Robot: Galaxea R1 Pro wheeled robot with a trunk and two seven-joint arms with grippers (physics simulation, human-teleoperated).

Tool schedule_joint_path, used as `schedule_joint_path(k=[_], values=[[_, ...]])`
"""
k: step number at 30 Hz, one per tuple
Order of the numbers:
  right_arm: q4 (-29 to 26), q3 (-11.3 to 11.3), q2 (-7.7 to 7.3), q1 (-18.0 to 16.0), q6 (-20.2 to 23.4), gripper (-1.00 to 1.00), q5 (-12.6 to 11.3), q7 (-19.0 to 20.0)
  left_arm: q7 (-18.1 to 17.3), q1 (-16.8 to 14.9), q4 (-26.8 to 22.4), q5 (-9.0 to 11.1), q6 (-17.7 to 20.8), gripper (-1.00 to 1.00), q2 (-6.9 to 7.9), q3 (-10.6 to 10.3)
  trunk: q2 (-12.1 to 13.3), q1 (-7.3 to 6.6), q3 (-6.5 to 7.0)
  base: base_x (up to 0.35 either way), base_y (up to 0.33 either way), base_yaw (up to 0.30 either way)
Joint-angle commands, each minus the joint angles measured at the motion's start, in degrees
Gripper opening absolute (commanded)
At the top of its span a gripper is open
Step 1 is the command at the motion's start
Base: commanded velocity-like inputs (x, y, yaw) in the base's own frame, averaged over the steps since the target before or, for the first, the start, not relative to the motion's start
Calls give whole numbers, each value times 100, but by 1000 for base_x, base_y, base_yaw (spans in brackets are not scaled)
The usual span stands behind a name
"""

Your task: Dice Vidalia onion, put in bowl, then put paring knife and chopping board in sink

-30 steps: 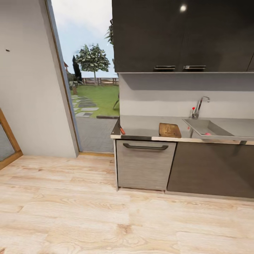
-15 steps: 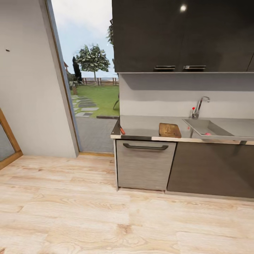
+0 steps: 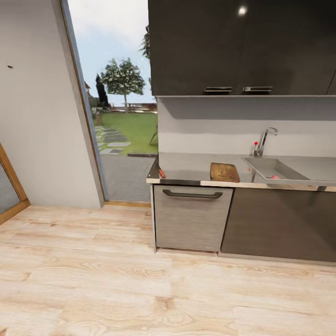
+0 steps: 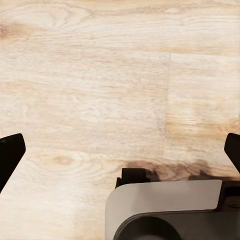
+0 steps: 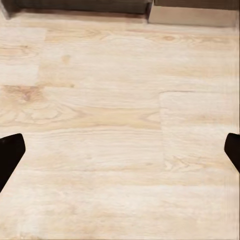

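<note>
Across the wood floor stands the kitchen counter, seen in the head view. The brown chopping board [image 3: 224, 172] lies on the grey countertop [image 3: 191, 164], just left of the sink [image 3: 268, 165]. At the countertop's left end lies the paring knife [image 3: 161, 172] with its red-orange handle. A small pinkish-red thing [image 3: 275, 177] sits in the sink basin, too small to identify. The bowl is out of view. My left gripper [image 4: 120, 150] and right gripper [image 5: 120, 150] both hang open over bare floor, holding nothing.
A faucet [image 3: 263, 141] stands behind the sink. Dark upper cabinets [image 3: 242, 46] hang above the counter, with a grey drawer front [image 3: 192, 217] below. An open doorway [image 3: 119, 121] to a garden is left of the counter. My grey base [image 4: 165, 210] shows under the left gripper.
</note>
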Motion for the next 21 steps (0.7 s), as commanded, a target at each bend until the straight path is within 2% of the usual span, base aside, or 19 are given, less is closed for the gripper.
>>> schedule_joint_path(k=[1,3,7,8,9,14,17,18,21], values=[[-182,-1,5,-2,126,100,2,-163,1,0,-3,3,-12,100,0,2,-3,0,-5,0,0,0],[-374,2,7,-2,319,100,-1,-270,1,0,-3,3,-12,100,0,2,-3,0,-5,0,0,0],[-1049,5,10,-2,1058,100,3,-418,1,0,-3,4,-12,100,-1,2,-3,0,-5,0,0,0],[-1278,5,8,-2,1299,100,3,-439,1,0,-3,4,-12,100,-1,2,-3,0,-5,0,0,0],[-1725,6,5,-2,1745,100,4,-460,1,0,-3,4,-12,100,-1,2,-3,0,-5,0,0,0],[-2526,6,-3,-2,2498,100,9,-478,1,0,-3,4,-12,100,-1,2,-3,0,-5,0,0,0],[-3193,6,-6,-2,3081,100,12,-520,1,0,-8,-1,-12,100,-1,2,-3,0,-5,0,0,0],[-3560,6,-6,-2,3417,100,12,-563,1,0,-10,-3,-13,100,-1,2,-3,0,-5,0,0,0],[-3951,6,-5,-2,3762,100,10,-620,1,-1,-11,-4,-13,100,-1,2,-3,0,-5,0,0,0]])
